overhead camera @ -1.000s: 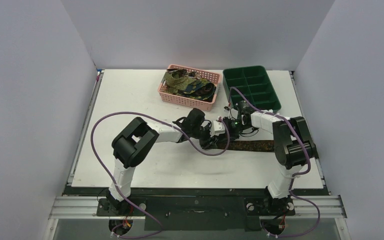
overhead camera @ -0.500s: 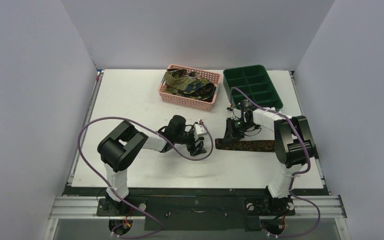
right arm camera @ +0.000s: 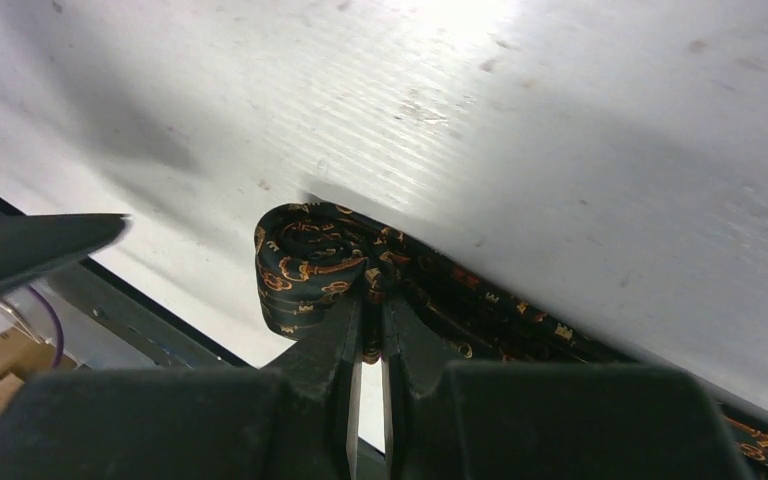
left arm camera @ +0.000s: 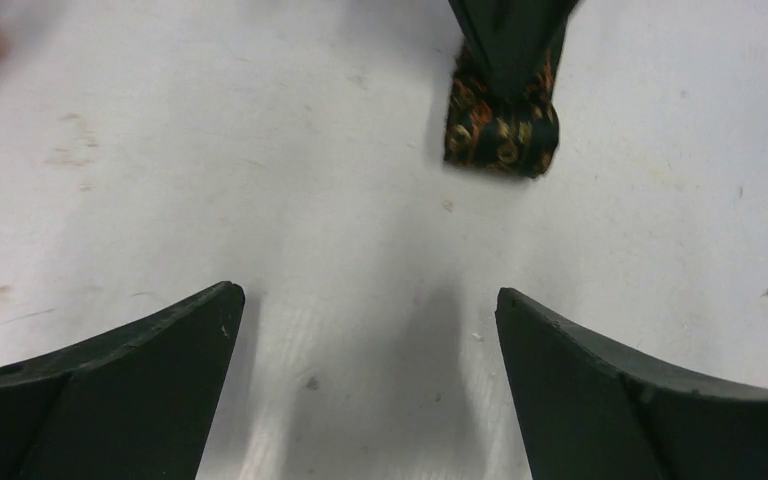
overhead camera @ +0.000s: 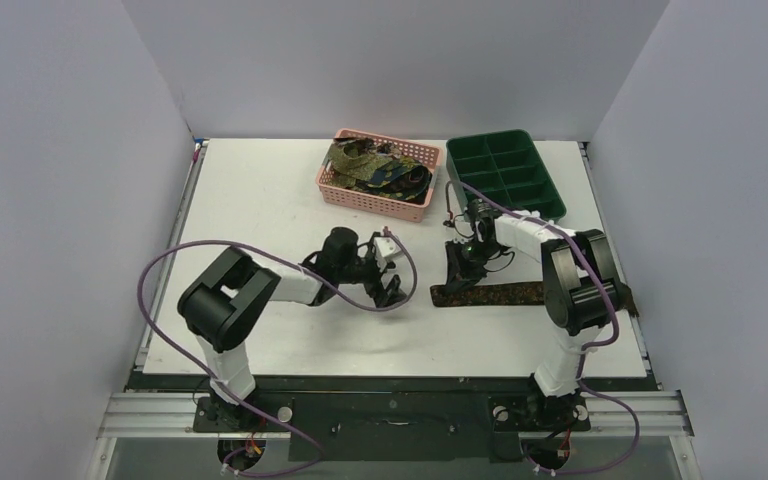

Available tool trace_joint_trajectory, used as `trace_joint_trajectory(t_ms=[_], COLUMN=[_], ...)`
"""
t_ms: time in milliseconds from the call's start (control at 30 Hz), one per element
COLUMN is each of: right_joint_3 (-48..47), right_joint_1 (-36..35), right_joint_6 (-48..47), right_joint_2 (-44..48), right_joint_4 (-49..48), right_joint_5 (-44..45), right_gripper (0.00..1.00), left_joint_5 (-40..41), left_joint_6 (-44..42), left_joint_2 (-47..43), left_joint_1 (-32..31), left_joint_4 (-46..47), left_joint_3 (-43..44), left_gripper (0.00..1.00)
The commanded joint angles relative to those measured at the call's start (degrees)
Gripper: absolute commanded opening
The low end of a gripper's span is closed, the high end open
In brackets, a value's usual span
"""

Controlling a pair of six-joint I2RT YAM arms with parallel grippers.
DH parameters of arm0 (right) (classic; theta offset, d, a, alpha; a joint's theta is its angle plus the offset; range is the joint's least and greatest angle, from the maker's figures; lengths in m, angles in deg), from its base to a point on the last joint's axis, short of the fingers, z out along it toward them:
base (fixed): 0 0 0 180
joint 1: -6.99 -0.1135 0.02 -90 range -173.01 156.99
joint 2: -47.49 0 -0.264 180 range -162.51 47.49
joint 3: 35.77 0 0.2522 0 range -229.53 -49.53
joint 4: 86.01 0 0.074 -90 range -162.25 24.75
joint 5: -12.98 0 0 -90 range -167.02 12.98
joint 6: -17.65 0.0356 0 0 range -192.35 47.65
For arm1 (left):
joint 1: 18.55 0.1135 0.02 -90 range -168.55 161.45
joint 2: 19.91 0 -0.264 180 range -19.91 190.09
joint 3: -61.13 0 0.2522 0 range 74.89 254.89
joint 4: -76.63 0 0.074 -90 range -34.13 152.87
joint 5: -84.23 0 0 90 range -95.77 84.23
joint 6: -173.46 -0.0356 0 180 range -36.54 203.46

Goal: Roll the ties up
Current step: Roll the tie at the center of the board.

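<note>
A dark tie with gold and orange figures (overhead camera: 495, 294) lies flat on the white table (overhead camera: 260, 200), its left end wound into a small roll (right arm camera: 305, 262). My right gripper (right arm camera: 371, 300) is shut on that roll, pinching the fabric between its fingertips; from above the right gripper (overhead camera: 457, 274) stands over the tie's left end. In the left wrist view the roll (left arm camera: 501, 128) shows ahead, under the right fingers (left arm camera: 510, 35). My left gripper (left arm camera: 370, 305) is open and empty, low over bare table; from above the left gripper (overhead camera: 392, 272) sits left of the roll, apart from it.
A pink mesh basket (overhead camera: 338, 187) at the back middle holds several more ties (overhead camera: 375, 167). A dark green compartment tray (overhead camera: 505, 172) stands to its right. Purple cables loop from both arms over the table. Grey walls close in left, right and back.
My left gripper has let go at the tie's roll, pulled back to the left and opened wide. The right gripper has stayed shut on the roll, shifting slightly.
</note>
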Motion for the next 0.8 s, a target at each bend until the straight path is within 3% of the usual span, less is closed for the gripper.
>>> trace_joint_trajectory(t_ms=[0, 200, 267, 333, 467, 667, 767], right_joint_3=[0.6, -2.1, -2.3, -1.6, 0.7, 2.9, 3.1], right_joint_1=[-4.2, -6.2, -6.7, -7.0, -7.2, -7.4, -7.6], right_joint_6=[-4.4, -2.4, -2.2, -1.8, -0.1, 1.4, 1.8], right_joint_2=[-5.4, -6.9, -6.6, -5.6, -2.9, -0.4, 0.0], right_joint_4=[-2.2, -7.6, -8.6, -9.7, -11.2, -10.6, -10.3], right_joint_5=[11.0, 7.1, 7.0, 7.1, 7.6, 6.2, 5.9], right_gripper=[0.00, 0.00, 0.00, 0.00, 0.00, 0.00, 0.00], left_joint_5=[0.6, 6.1, -1.5, -5.7, -4.7, -2.8, -1.3], left_joint_6=[7.5, 22.6, 18.5, 17.1, 17.5, 9.7, 7.0], left_joint_2=[-8.3, -15.8, -15.7, -13.0, -7.6, 1.9, 5.7], left_joint_1=[4.2, 5.4, 6.1, 5.8, 3.9, -1.3, -3.2], left_joint_4=[2.9, 19.1, 10.7, 8.0, 23.5, 32.0, 33.7], left_joint_3=[-0.7, -9.6, -7.7, -5.6, -11.1, -10.8, -8.4], left_gripper=[0.98, 0.97, 0.97, 0.97, 0.97, 0.99, 0.91])
